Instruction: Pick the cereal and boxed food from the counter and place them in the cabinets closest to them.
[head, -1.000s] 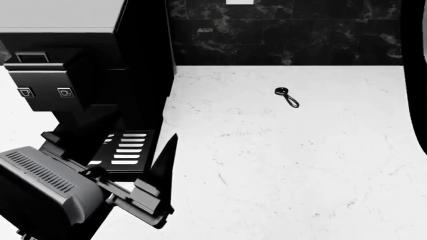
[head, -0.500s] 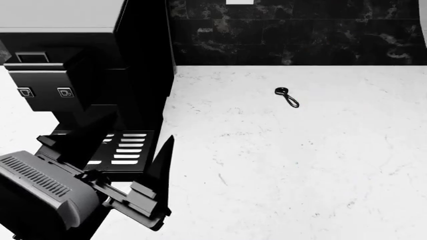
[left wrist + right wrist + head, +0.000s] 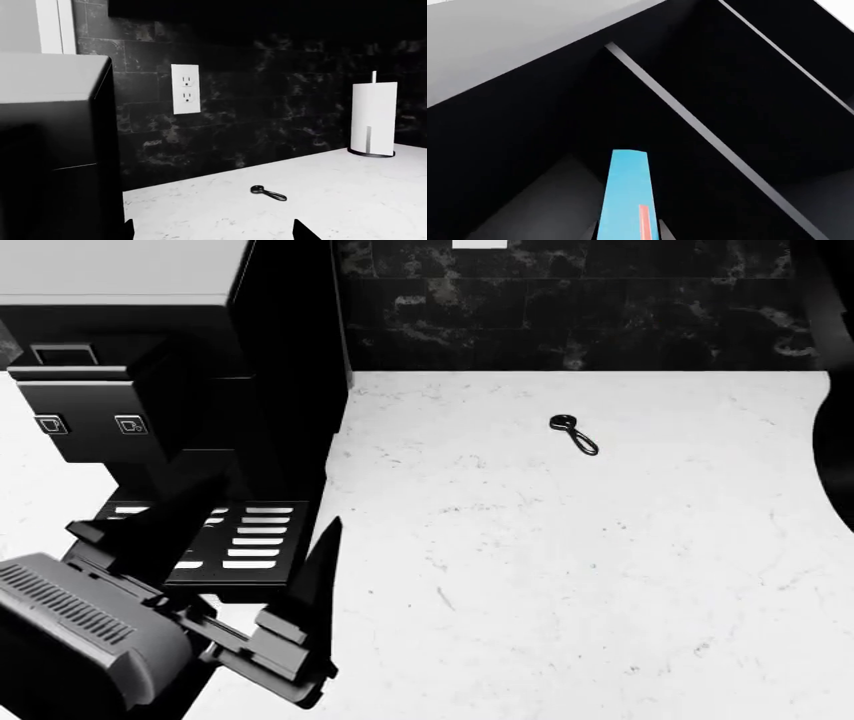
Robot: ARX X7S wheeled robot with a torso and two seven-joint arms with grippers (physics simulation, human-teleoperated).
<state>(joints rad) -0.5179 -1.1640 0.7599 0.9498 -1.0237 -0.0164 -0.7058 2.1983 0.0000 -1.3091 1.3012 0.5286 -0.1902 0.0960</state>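
**Left gripper** (image 3: pixel 227 540)
- Located at 7 o'clock in the head view, above the desk (image 3: pixel 561 570), directly in front of a black coffee machine (image 3: pixel 147 400).
- Fingers spread wide, holding nothing.
- One finger (image 3: pixel 324 555) pointing toward 12 o'clock beside the machine's slotted drip tray (image 3: pixel 254 540). The other finger dark against the machine body.
- In the left wrist view, only the two fingertips (image 3: pixel 303 232) visible, well apart, with bare desk (image 3: pixel 333 200) between them.

**Right gripper** (image 3: pixel 627 234)
- Visible in the right wrist view only.
- Pinching the cereal (image 3: pixel 625 190), with a dark fingertip (image 3: pixel 665 233) on each side of the narrow edge.
- Whether the pads are fully pressed against the card: cannot tell.

**Cereal**
- Bright-blue box seen edge-on, with a small red stripe on the edge face.
- Held off the desk, pointing into a dark cabinet (image 3: pixel 527 125).
- Pale shelf edge (image 3: pixel 707 135) running diagonally across the interior just beyond the box.
- Contact between the box and any shelf: cannot tell.

**Desk and surroundings**
- White marble-look surface with faint veins, bounded at 12 o'clock by a dark tiled backsplash (image 3: pixel 574 305).
- Small black ring-ended tool (image 3: pixel 574 435) lying flat toward 1 o'clock from the desk centre, well apart from the left gripper. Also seen in the left wrist view (image 3: pixel 268 193).
- White wall outlet (image 3: pixel 185 89) on the backsplash.
- Paper towel roll (image 3: pixel 373 119) standing upright on its holder against the backsplash.
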